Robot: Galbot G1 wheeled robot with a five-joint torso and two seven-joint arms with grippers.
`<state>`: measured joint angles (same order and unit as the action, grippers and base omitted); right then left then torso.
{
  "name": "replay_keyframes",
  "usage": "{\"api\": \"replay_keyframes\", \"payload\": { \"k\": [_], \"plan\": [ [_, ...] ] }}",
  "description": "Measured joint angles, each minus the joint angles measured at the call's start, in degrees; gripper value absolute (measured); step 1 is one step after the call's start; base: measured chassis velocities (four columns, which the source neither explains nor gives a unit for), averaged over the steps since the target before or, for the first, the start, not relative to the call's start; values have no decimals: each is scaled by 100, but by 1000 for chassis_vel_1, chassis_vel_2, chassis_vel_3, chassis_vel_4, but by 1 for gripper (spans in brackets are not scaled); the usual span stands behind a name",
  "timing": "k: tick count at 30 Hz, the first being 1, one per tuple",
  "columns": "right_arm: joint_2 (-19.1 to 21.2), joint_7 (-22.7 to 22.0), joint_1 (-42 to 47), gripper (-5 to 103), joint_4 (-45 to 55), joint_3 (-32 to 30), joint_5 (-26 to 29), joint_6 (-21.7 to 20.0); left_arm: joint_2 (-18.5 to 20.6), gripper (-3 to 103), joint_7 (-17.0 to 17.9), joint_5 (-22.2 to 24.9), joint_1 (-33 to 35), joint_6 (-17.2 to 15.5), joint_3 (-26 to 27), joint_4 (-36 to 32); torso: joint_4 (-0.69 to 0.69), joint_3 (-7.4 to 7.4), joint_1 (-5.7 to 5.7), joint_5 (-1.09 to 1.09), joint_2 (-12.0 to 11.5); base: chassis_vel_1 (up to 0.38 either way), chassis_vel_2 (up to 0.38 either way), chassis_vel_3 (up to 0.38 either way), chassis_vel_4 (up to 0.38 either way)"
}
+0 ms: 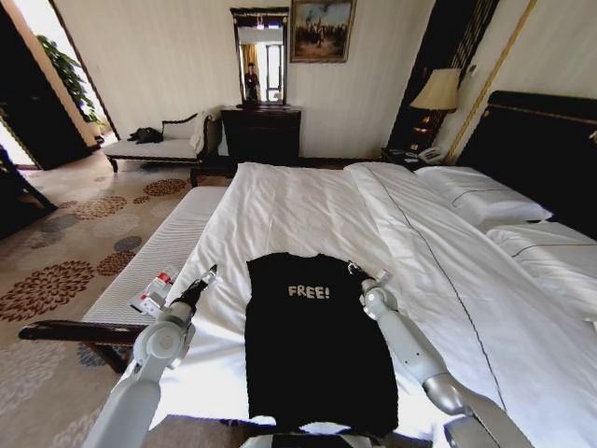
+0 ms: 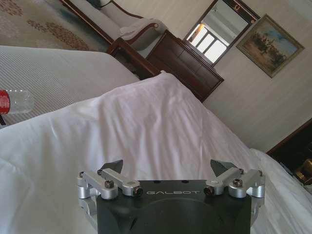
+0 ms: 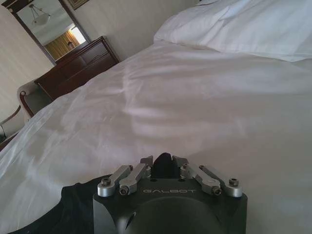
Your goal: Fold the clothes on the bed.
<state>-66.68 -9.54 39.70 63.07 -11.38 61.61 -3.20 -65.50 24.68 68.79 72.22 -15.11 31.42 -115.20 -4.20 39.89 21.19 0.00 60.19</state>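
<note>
Folding, stage: the sleeves look already turned in, as the T-shirt (image 1: 317,341) lies as a narrow black panel, lettering up, on the white duvet (image 1: 308,210) at the near side of the bed (image 1: 522,308); the lengthwise fold seems still to do.
Bench: a water bottle (image 1: 154,291) lies on the white bench (image 1: 163,252) beside the bed, well clear of the shirt.
Left gripper: it hovers (image 1: 207,276) just off the shirt's left shoulder corner, over bare duvet; the left wrist view shows its fingers (image 2: 111,168) spread wide with nothing between them.
Left gripper, advice: it likely needs to come in over the corner and pinch the shirt alone, not the duvet under it.
Shirt: the collar edge points toward the dresser, the hem toward the robot; the cloth looks flat with few wrinkles.
Right gripper: it sits (image 1: 355,270) at the shirt's right shoulder corner; the right wrist view shows its fingers (image 3: 146,163) drawn together on a tuck of black cloth.
Right gripper, advice: judged from this, both corners should rise level and travel toward the hem together, or the fold will skew.
Risk: a lone pull from the right could drag the shirt sideways.
</note>
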Motion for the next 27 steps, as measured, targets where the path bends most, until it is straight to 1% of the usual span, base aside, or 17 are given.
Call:
{"api": "replay_keyframes", "payload": {
  "k": [1, 3, 5, 6, 7, 10, 13, 15, 18, 19, 21, 24, 25, 27],
  "plan": [
    [0, 1, 0, 15, 0, -1, -5, 5, -1, 100, 0, 0, -12, 0, -8, 8, 0, 0, 0, 0, 0, 0, 0, 0, 0],
    [-1, 1, 0, 15, 0, -2, -9, 8, 0, 100, 1, 1, -21, 0, -13, 15, 0, 0, 0, 0, 0, 0, 0, 0, 0],
    [-2, 2, 0, 5, 0, -2, -14, 14, -1, 100, 1, 2, -38, 0, -18, 28, 0, 0, 0, 0, 0, 0, 0, 0, 0],
    [-2, 2, -5, 2, 0, -1, -23, 39, 3, 100, 2, 4, -71, 0, -31, 54, 0, 0, 0, 0, 0, 0, 0, 0, 0],
    [-2, 5, -12, 1, 0, 0, -27, 64, 10, 100, 1, 6, -95, 0, -45, 75, 0, 0, 0, 0, 0, 0, 0, 0, 0],
    [-7, 15, -44, 1, 0, 0, -38, 156, 50, 100, 2, 15, -189, 0, -108, 150, 0, 0, 0, 0, 0, 0, 0, 0, 0],
    [-24, 20, -129, 0, 0, 0, -46, 301, 167, 100, -18, 13, -469, -9, -296, 368, 1, 0, 0, 0, 0, 0, 0, 0, 0],
    [-29, 21, -152, 0, -1, 0, -47, 327, 204, 100, -33, 11, -575, -13, -358, 455, 1, 0, 0, 0, 0, 0, 0, 0, 0],
    [-28, 20, -206, 0, 25, -1, -48, 372, 337, 100, -86, 10, -1152, -29, -672, 1022, 1, 0, 0, 0, 0, 0, 0, 0, 0],
    [-28, 20, -206, 0, 25, -1, -48, 372, 337, 100, -86, 10, -1152, -29, -672, 1022, 1, 0, 0, 0, 0, 0, 0, 0, 0],
    [4, 19, -213, 0, 82, 0, -59, 379, 366, 100, -101, 26, -1731, -54, -991, 1682, 0, 0, 0, -1, 0, 0, 0, 0, 0],
    [27, 17, -202, 0, 96, 9, -117, 384, 268, 100, -149, -59, -2497, -79, -1445, 2499, 0, 1, 0, 1, 0, 0, 0, 0, 0],
    [27, 17, -202, 0, 96, 9, -117, 384, 268, 100, -149, -59, -2497, -79, -1445, 2499, 0, 1, 0, 1, 0, 0, 0, 0, 0],
    [28, 17, -175, 0, 96, 12, -170, 396, 98, 100, -216, -258, -3022, -60, -1805, 3126, -1, 1, 1, 0, 0, 0, 0, 0, 0]
  ]
}}
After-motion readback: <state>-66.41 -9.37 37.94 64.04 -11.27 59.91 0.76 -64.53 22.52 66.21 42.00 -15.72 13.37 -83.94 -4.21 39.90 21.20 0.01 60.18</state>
